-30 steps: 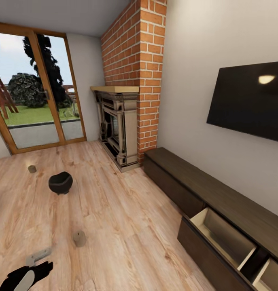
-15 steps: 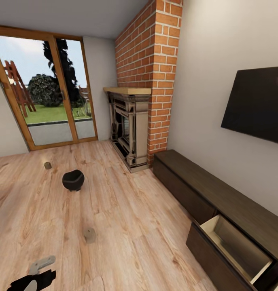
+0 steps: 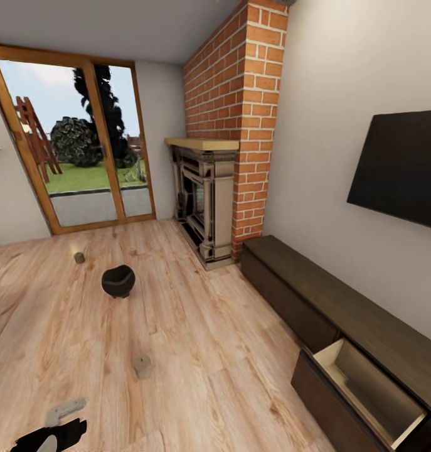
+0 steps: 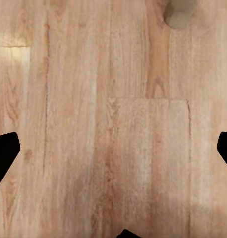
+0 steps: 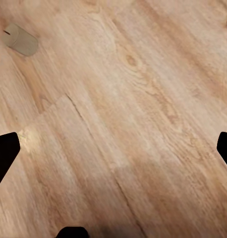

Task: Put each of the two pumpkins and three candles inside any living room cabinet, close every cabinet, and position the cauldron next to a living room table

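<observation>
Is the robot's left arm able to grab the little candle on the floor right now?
Probably not yet. The candle stands on bare floor ahead of the left tool, nothing between them, but a gap remains.

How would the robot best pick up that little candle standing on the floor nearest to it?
The near candle is a short cylinder standing upright on the wood floor, with nothing beside it. Probably best to come straight down from above and close the fingers across its round side wall, since the flat top offers nothing to pinch.

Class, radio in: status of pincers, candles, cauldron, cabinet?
Both pincers open, empty. Two candles on floor, cauldron between. Cabinet drawer open.
</observation>
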You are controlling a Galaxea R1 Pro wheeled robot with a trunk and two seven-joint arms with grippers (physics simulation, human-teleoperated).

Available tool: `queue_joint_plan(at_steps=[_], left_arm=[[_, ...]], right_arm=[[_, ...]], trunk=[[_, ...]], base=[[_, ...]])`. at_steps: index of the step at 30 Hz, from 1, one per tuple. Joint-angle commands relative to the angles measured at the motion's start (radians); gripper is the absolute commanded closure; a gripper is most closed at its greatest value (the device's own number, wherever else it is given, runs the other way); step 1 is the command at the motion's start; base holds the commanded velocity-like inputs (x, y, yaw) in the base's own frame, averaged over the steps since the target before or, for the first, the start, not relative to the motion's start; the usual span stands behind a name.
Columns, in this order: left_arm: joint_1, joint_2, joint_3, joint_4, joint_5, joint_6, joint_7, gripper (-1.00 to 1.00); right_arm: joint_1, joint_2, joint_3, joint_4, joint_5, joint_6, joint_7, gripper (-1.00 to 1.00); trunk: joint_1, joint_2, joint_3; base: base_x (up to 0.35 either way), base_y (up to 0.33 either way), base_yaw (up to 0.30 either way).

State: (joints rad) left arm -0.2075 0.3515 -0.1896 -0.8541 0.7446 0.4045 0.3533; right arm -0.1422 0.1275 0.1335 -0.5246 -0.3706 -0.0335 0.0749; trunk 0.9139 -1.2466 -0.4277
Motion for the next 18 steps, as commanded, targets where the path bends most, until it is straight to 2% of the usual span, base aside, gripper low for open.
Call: queue_joint_plan(at_steps=[1,11,18], left_arm=[[-0.001,0.001,-0.005,-0.002,0.01,0.0,0.01,-1.0],[0.0,0.001,-0.009,-0.002,0.01,-0.02,0.009,-1.0],[0.0,0.001,-0.01,-0.002,0.01,-0.021,0.009,-1.0]], right_arm=[[0.0,0.0,0.004,0.0,-0.01,-0.009,0.001,-1.0],[0.0,0.0,0.007,-0.001,-0.01,-0.019,-0.001,-1.0],[0.0,0.0,0.047,0.001,-0.01,-0.02,-0.005,-1.0]], trunk=[[0.0,0.0,0.0],[0.0,0.0,0.011],[0.0,0.0,0.019]], base=[[0.0,0.0,0.203],[0.0,0.0,0.223],[0.0,0.0,0.228]])
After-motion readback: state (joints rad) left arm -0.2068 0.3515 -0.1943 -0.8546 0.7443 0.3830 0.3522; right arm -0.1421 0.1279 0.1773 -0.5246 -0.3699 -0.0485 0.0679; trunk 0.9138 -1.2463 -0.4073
